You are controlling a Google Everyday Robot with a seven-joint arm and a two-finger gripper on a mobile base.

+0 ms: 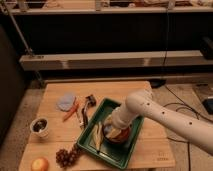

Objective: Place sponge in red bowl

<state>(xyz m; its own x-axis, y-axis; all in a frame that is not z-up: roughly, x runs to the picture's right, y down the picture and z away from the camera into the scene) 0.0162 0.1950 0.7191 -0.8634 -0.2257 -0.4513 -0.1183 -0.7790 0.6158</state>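
On the desk (150,95): a green tray (132,150) lies near the middle, set askew to the desk's edges.
Bowl (123,140): orange-red, inside the tray on its right side, mostly covered from above by the gripper; only part of its near rim shows.
Gripper (115,129): pointed down, right over the bowl, at the end of a white arm (167,119) that reaches in from the right.
Jaws: hidden among the gripper, the bowl and the sponge; they are apart, but cannot tell whether they are clamped on anything.
Sponge (114,134): a pale yellowish patch just under the gripper, at the bowl's mouth; cannot tell whether it is held or rests in the bowl.
Strips (97,136): long, yellow-green, in the tray's left part beside the bowl.
Left of tray: a dark tool (86,111), a carrot (70,111) and a blue-grey lump (65,101), close together.
Left edge: a white cup (40,125) with dark contents.
Near edge: grapes (66,156) and an orange fruit (40,164).
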